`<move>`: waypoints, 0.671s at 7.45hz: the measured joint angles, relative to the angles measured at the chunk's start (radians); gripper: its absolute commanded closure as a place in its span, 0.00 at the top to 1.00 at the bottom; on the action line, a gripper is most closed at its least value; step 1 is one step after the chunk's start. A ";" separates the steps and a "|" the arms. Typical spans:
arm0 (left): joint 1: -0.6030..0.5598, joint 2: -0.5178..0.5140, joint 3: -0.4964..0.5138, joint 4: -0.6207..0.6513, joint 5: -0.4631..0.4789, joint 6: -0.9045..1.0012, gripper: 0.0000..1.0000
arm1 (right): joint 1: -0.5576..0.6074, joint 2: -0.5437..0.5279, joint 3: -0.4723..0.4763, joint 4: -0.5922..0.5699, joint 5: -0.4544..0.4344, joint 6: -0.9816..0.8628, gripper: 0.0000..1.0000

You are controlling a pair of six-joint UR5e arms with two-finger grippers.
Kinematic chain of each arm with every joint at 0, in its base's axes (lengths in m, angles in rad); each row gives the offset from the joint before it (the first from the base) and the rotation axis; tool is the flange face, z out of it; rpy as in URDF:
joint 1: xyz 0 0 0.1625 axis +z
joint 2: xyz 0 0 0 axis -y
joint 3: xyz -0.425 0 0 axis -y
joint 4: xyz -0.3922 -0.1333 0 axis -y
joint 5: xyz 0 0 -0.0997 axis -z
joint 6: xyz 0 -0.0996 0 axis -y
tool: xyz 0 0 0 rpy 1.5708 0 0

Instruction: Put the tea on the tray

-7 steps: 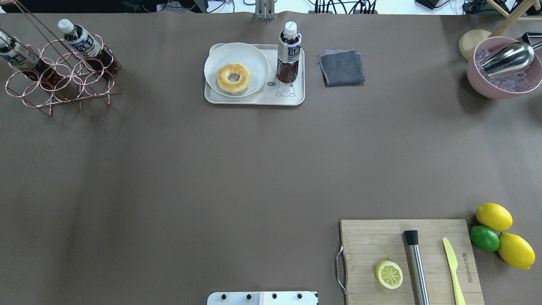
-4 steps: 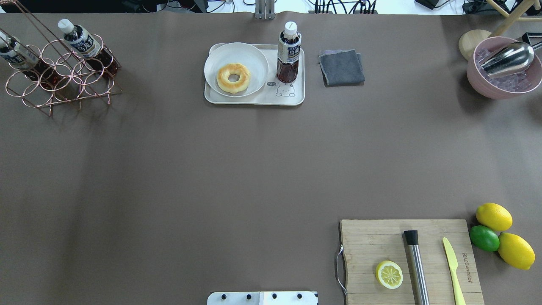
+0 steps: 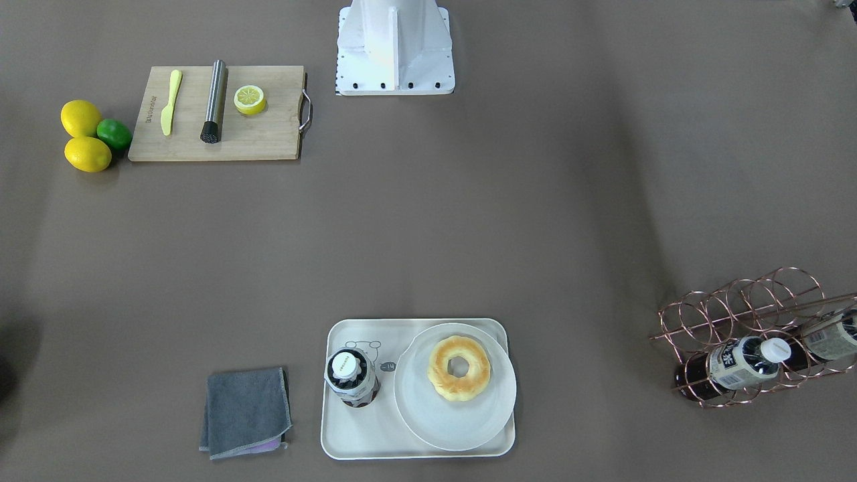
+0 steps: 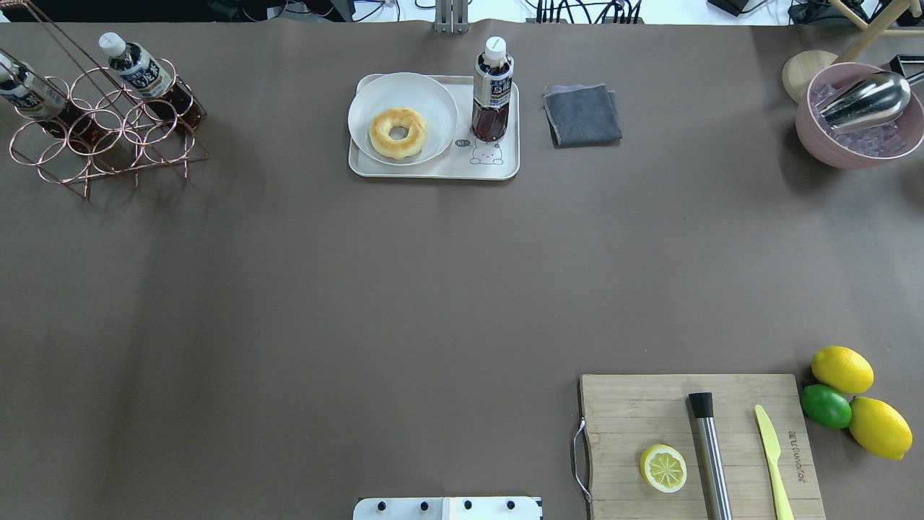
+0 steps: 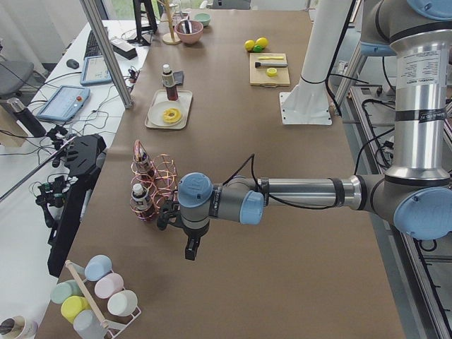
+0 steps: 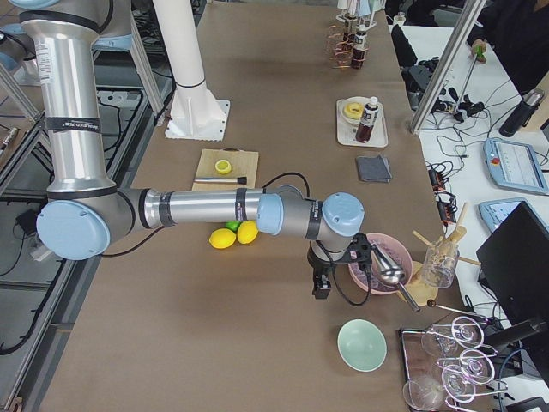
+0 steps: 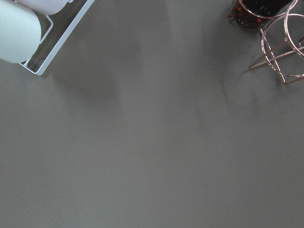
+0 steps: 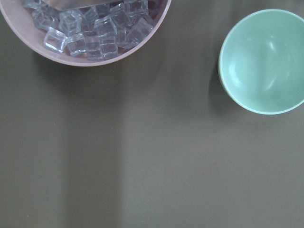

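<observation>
tea (image 4: 493, 90): upright on tray (image 4: 433, 170), right end, far side of desk (image 4: 433, 289)
change: none; tea and tray unmoved
left claw (image 5: 191, 248): beside rack (image 5: 166, 175), empty, open or closed can't tell
right claw (image 6: 318, 287): beside ice bowl (image 6: 380, 247), empty, open or closed can't tell

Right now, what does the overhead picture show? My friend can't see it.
A bottle of dark tea stands upright on a cream tray, next to a donut on a white plate. A grey cloth lies beside the tray, a wire rack holds two more bottles, and a cutting board carries half a lemon.
</observation>
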 measured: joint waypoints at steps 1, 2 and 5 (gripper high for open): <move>0.000 0.000 0.006 -0.001 0.000 0.000 0.98 | 0.000 0.001 0.001 0.000 0.000 -0.001 1.00; 0.000 -0.002 0.017 -0.005 0.000 0.001 0.98 | 0.000 0.002 0.002 0.000 0.000 -0.001 1.00; 0.000 -0.006 0.033 -0.010 -0.001 0.001 0.98 | 0.000 0.002 0.009 0.000 0.000 0.001 1.00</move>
